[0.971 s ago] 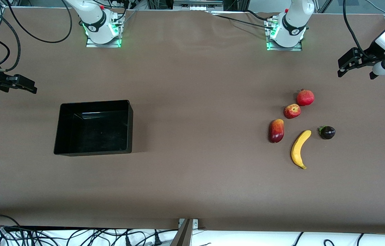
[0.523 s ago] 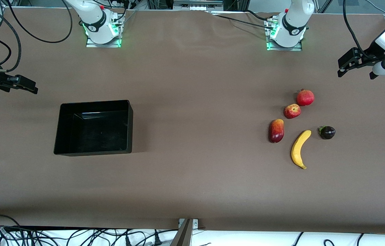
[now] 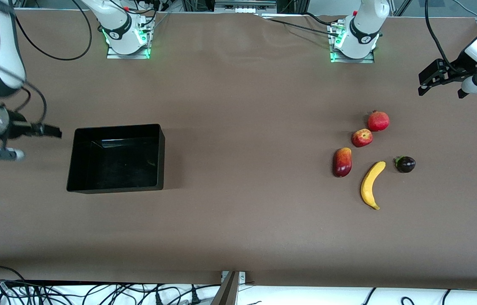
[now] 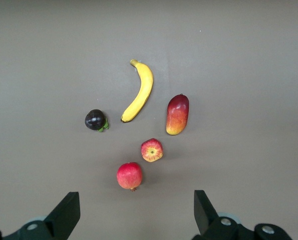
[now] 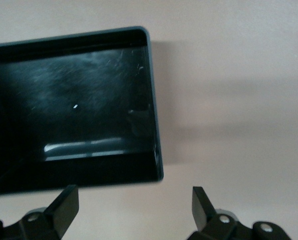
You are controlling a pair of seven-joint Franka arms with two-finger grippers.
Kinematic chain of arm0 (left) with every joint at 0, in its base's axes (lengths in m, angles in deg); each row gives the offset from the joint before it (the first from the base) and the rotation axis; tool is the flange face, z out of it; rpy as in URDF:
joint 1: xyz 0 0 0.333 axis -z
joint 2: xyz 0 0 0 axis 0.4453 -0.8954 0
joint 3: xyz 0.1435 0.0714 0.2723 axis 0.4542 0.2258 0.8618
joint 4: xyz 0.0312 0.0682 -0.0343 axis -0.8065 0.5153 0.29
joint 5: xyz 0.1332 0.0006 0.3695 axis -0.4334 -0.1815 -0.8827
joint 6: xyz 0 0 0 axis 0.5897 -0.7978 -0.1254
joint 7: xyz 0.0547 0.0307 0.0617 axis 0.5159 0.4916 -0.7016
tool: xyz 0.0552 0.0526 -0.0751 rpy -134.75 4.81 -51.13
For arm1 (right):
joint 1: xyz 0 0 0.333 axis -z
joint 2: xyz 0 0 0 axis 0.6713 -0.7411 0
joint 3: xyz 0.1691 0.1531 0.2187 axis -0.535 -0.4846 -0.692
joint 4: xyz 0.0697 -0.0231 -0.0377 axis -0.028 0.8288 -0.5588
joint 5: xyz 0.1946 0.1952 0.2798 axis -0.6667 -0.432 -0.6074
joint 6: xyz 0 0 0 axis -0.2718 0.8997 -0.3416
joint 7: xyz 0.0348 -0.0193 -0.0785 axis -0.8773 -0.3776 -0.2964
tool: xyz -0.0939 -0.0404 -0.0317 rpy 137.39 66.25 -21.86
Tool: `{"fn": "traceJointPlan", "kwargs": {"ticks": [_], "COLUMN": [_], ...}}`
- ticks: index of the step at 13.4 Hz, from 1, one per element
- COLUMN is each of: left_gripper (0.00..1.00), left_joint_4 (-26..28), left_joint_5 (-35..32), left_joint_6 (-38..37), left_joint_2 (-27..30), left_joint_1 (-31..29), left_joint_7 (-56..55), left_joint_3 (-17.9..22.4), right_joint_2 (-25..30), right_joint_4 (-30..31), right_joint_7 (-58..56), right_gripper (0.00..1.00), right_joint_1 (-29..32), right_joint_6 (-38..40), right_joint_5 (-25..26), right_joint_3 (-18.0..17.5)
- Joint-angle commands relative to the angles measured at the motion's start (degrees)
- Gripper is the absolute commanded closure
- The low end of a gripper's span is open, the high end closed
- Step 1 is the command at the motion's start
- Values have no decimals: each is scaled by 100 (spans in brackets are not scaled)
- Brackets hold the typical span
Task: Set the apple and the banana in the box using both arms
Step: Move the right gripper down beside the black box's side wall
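Observation:
The red-and-yellow apple (image 3: 362, 137) lies on the table near the left arm's end, beside the yellow banana (image 3: 371, 184). Both show in the left wrist view, the apple (image 4: 152, 150) and the banana (image 4: 140, 91). The empty black box (image 3: 115, 188) stands toward the right arm's end. My left gripper (image 3: 424, 84) is open and empty, up over the table's left-arm end, apart from the fruit; its jaws (image 4: 136, 220) stand wide. My right gripper (image 3: 54, 132) is open and empty beside the box's end wall, whose rim (image 5: 154, 100) shows in the upper left of the right wrist view.
A red pomegranate (image 3: 378, 121) lies just beside the apple, farther from the front camera. A red-yellow mango (image 3: 342, 162) and a dark purple fruit (image 3: 405, 164) flank the banana. Brown table between box and fruit is bare.
My right gripper has swung in toward the box's end wall. The left arm and all the fruit have not moved.

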Motion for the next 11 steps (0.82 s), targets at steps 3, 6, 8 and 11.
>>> {"fn": "traceJointPlan", "kwargs": {"ticks": [3, 6, 8, 11], "left_gripper": [0, 0, 0, 0], "left_joint_4": [-168, -168, -168, -168], "left_joint_5": [-11, -11, -11, -20], "left_joint_6": [-85, -77, -77, -77], "left_joint_2": [-89, -89, -89, -98], "left_joint_1": [5, -4, 4, 5], "left_joint_7": [44, 44, 36, 18], "left_joint_3": [13, 13, 13, 13], "right_joint_2": [-510, -809, -845, -854], "right_joint_4": [806, 1441, 1477, 1486], "right_joint_7": [-128, -172, -85, -85], "right_gripper": [0, 15, 98, 100], "right_joint_1": [45, 97, 106, 106], "right_joint_6": [-1780, -3127, -3070, -3025], "right_joint_5": [-77, -85, -120, -129], "right_joint_3": [-31, -22, -22, -22]}}
